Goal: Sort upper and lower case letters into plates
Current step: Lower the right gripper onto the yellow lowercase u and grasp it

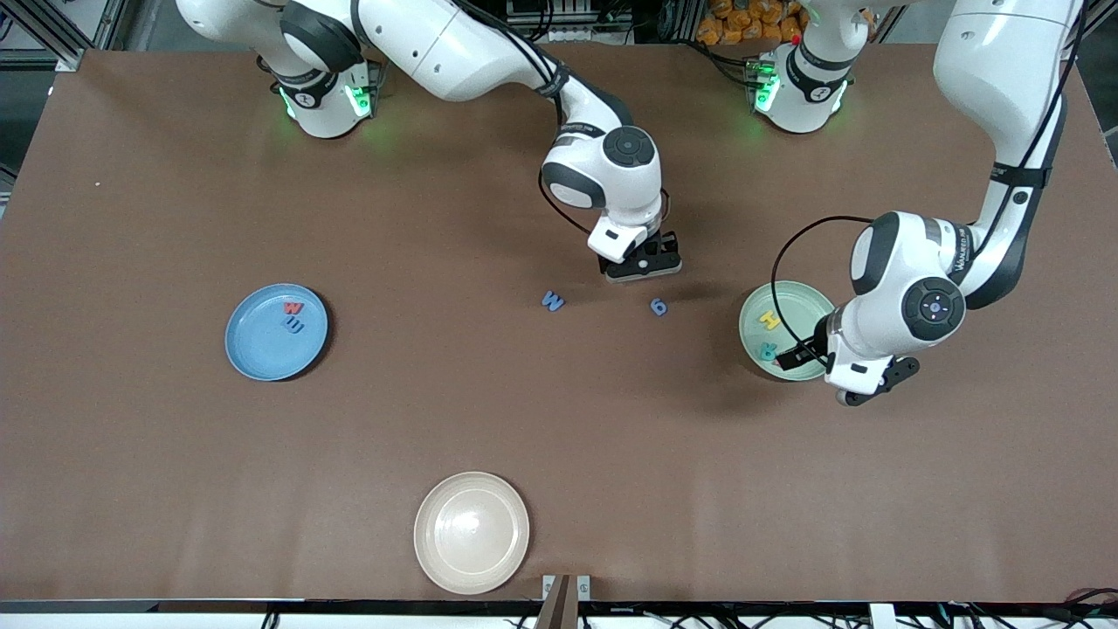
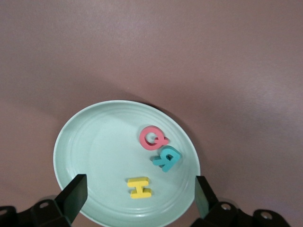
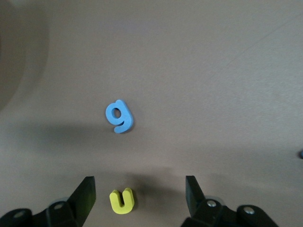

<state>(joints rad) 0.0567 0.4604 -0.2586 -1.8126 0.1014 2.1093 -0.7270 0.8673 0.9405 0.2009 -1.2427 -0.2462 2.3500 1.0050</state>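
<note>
Desk (image 1: 157,489): brown, carrying three plates.
Mint plate (image 2: 94,142): red Q (image 2: 153,138), teal R (image 2: 167,158), yellow H (image 2: 139,187) inside.
Blue plate (image 1: 253,349): red w (image 1: 293,307), blue m (image 1: 293,325).
Cream plate (image 1: 472,533): bare.
Left end effector (image 2: 140,194): over mint plate, spread wide, holding nothing.
Right end effector (image 3: 139,196): fingers apart, yellow u (image 3: 122,201) between them; blue g (image 3: 119,116) nearby, blue M (image 1: 552,301) apart.

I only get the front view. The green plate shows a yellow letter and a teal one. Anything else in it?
Observer: Yes, the left wrist view shows a red Q in the mint plate, beside the teal R and the yellow H.
Operator: What's under the other arm's pincer?
Observer: A yellow u lies on the table between the open fingers of the right pincer.
Operator: Is the left pincer holding something?
Observer: No, it hangs open and empty over the plate.
</note>
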